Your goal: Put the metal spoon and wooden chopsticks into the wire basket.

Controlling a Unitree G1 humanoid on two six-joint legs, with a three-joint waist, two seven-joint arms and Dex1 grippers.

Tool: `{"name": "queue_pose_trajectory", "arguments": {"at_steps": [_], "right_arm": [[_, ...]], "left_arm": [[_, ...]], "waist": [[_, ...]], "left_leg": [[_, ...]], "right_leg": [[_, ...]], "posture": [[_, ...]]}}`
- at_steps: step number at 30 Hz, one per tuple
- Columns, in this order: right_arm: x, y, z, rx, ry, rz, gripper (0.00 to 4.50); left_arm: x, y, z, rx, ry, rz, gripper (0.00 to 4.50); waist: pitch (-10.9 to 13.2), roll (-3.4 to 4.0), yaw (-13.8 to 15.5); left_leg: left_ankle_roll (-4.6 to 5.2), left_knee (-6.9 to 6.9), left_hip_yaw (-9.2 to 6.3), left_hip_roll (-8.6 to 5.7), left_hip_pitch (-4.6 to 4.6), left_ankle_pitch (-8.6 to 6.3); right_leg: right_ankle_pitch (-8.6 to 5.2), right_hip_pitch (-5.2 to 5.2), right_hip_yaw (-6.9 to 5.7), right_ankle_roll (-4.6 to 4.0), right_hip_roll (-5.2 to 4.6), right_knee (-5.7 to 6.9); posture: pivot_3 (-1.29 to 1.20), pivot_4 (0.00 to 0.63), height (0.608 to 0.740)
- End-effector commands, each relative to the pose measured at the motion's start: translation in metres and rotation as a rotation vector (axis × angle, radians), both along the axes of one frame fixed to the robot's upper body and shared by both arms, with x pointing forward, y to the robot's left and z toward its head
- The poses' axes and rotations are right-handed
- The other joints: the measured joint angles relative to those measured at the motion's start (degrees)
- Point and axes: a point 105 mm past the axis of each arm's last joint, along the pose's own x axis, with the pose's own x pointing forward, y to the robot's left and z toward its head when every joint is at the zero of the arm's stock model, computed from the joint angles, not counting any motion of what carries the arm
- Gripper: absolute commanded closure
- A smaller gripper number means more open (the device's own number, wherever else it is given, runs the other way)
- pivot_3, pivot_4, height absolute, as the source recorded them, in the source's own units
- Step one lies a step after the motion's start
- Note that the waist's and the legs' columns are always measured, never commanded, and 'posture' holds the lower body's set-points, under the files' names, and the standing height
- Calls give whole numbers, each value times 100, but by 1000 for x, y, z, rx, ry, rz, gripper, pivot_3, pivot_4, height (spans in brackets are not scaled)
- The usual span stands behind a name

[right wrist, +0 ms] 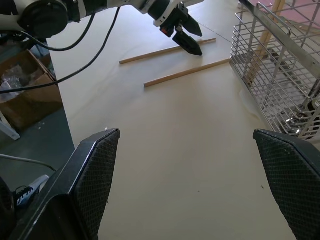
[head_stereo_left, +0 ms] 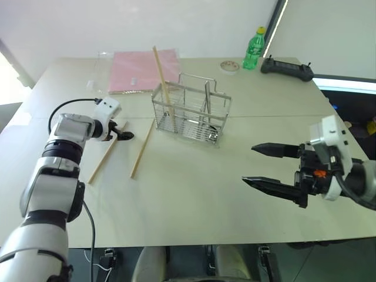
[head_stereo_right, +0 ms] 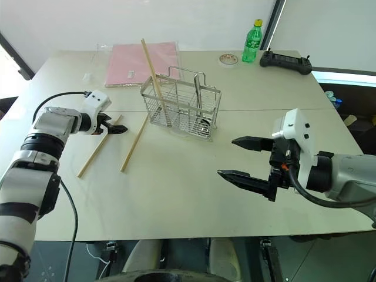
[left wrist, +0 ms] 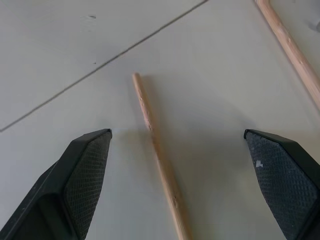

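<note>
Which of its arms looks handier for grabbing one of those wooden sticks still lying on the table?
The left. Its open left gripper hovers right over one light tan wooden chopstick, while the open right gripper hangs far off.

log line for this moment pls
left gripper: open over table chopstick | right gripper: open, empty | wire basket: one chopstick, spoon inside

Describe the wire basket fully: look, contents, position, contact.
The wire basket is a rectangular silver wire rack with see-through sides, a gridded base and upright dividers. It stands upright on the table, in front of a pink sheet. One wooden chopstick leans inside it, sticking out above the rim. A shiny metal piece, apparently the spoon, stands inside. Neither claw touches it.
</note>
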Motion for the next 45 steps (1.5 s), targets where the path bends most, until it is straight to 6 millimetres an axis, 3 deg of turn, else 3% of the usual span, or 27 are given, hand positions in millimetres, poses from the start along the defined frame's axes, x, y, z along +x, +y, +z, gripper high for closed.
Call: {"name": "queue_pose_trajectory", "arguments": {"at_steps": [1, 9, 12, 18, 26, 30, 31, 32, 35, 39, 43, 45], "right_arm": [[-5, 1, 11, 1, -59, -8, 114], [-6, -2, 10, 9, -48, -42, 114], [-5, -3, 10, 9, -46, -52, 34], [-3, -4, 12, 20, -43, -52, 34], [-1, -2, 13, 29, -39, -43, 34], [-1, -2, 13, 37, -37, -41, 34], [-1, -1, 13, 38, -37, -42, 34], [-2, -1, 13, 43, -35, -41, 34], [-3, 0, 12, 53, -28, -45, 34], [-4, 1, 10, 62, -22, -53, 34], [-5, 3, 10, 77, -20, -60, 34], [-5, 3, 10, 82, -20, -63, 34]], "left_arm": [[5, 4, 3, 30, -25, 25, 0], [3, 13, -8, -14, 19, 115, 0], [2, 13, -9, -49, 27, 129, 1328], [3, 11, -8, -85, 24, 145, 4414], [7, 12, 6, -186, -15, 191, 4464], [24, 11, 57, -319, -232, 226, 4464], [28, 9, 81, -374, -321, 225, 4464], [32, 3, 126, -484, -464, 199, 4464], [23, -12, 208, -690, -697, 105, 4464], [-2, -30, 269, -808, -897, -29, 4464], [-19, -53, 306, -875, -1029, -93, 4464], [-23, -64, 310, -878, -1056, -115, 4464]], "waist": [[-1, 0, 3], [-5, 0, 3], [-6, 2, -2], [-6, 2, -2], [-6, 1, -6], [-2, -5, 0], [0, -8, 1], [5, -17, 13], [29, -59, 62], [14, -34, 87], [11, -24, 118], [13, -27, 146]], "left_leg": [[0, 0, 0, 0, 4, 0], [0, 3, -4, 2, 9, 0], [0, 3, -4, 3, 12, 0], [0, 3, -3, 7, 14, 0], [0, 2, -1, 5, 11, 0], [0, 1, -4, 7, 7, 0], [0, 1, -4, 7, 5, 0], [0, 1, -4, 7, 2, 0], [-3, 9, -20, 8, -18, 1], [-5, 4, 3, -11, -14, 1], [-5, 0, 7, -22, 7, 0], [-5, 6, 2, -17, 7, 1]], "right_leg": [[0, 4, 0, 0, 0, 0], [0, 13, -5, -1, -2, 0], [0, 13, -5, -1, -1, 2], [1, 12, -8, -2, -1, 5], [1, 11, -9, -1, -2, 1], [2, 7, -12, 0, -1, 2], [3, 6, -13, 2, -1, 1], [9, 4, -14, 13, -2, 1], [13, -2, -28, 19, -2, 1], [29, 4, -21, 49, -27, -9], [23, 21, -21, 59, -35, -7], [23, 21, -22, 58, -25, -6]], "posture": [[0, 150, 721], [0, 150, 721], [0, 150, 721], [0, 150, 721], [0, 150, 721], [0, 150, 721], [0, 150, 721], [0, 150, 721], [0, 150, 721], [0, 150, 721], [0, 150, 721], [0, 150, 721]]}}
